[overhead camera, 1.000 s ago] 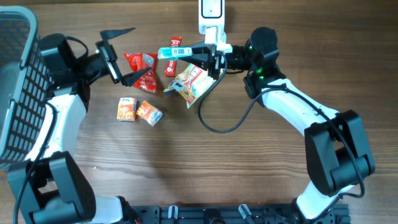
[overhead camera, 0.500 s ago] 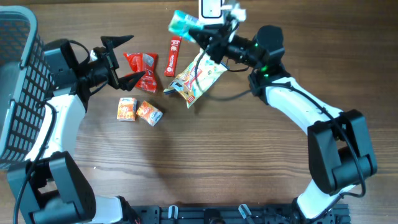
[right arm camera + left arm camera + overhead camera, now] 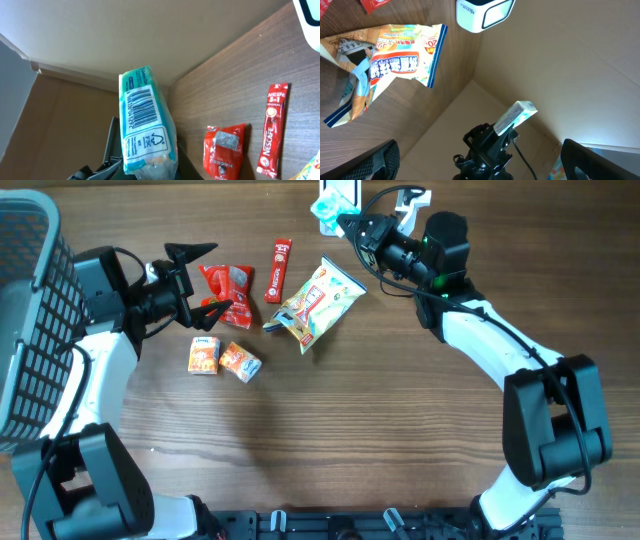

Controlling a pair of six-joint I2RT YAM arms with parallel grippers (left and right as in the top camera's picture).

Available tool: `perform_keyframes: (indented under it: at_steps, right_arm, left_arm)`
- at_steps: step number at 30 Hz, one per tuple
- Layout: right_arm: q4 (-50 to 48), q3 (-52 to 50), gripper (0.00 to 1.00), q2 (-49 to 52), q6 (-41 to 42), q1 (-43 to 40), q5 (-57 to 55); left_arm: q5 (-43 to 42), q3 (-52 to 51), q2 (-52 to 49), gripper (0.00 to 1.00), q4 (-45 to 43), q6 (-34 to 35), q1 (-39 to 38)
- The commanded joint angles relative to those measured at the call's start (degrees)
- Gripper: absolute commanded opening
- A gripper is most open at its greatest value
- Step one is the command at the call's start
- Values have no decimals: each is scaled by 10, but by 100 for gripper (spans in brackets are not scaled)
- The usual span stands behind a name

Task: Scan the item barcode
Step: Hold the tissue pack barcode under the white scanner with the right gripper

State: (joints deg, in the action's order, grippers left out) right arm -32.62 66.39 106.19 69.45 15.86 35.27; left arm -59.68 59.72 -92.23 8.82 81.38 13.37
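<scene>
Your right tool (image 3: 345, 222) clamps the teal pack (image 3: 145, 120) beside the scanner (image 3: 485, 12), upper centre; scan seemingly pending. Left tool (image 3: 220, 275) spread.

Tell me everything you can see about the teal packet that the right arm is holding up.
The teal packet is a small, soft-looking plastic pack, teal with white panels. One panel carries a black barcode with digits, and below it an FSC mark. It is held clear of the table, clamped at one end by the shut jaws of the right gripper, at the table's far edge close to the white scanner. Nothing else seems to touch it.
</scene>
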Motion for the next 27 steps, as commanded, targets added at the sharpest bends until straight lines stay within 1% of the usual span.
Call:
perform_keyframes:
  at_steps: [1,4,6,8,10,12,16,19,21,23,27]
  right_arm:
    - [0,-1,4,9,28,3,-11]
    - [5,-1,4,10,31,3,-10]
    - [5,-1,4,18,73,3,-10]
    - [-18,0,4,37,118,3,-9]
    - [-60,11,4,70,164,2,8]
    - [-149,47,4,129,227,-5,59]
    - [-243,130,4,216,346,-22,130]
    - [-296,158,4,238,392,-33,134]
    - [-282,165,4,237,423,-40,111]
    - [-243,169,4,238,490,-49,81]
    - [-209,176,4,238,492,-58,50]
  left_arm:
    - [6,3,11,100,0,-17,1]
    - [9,3,11,100,0,-23,1]
    - [9,3,11,100,1,-32,1]
    - [9,3,11,100,1,-32,0]
    - [9,3,11,100,0,-32,0]
    - [8,3,11,100,1,-32,0]
    - [8,3,11,100,1,-32,0]
    - [8,3,11,100,1,-32,0]
    - [9,3,11,100,1,-32,0]
    - [8,3,11,100,1,-32,0]
    - [8,3,11,100,6,-32,-1]
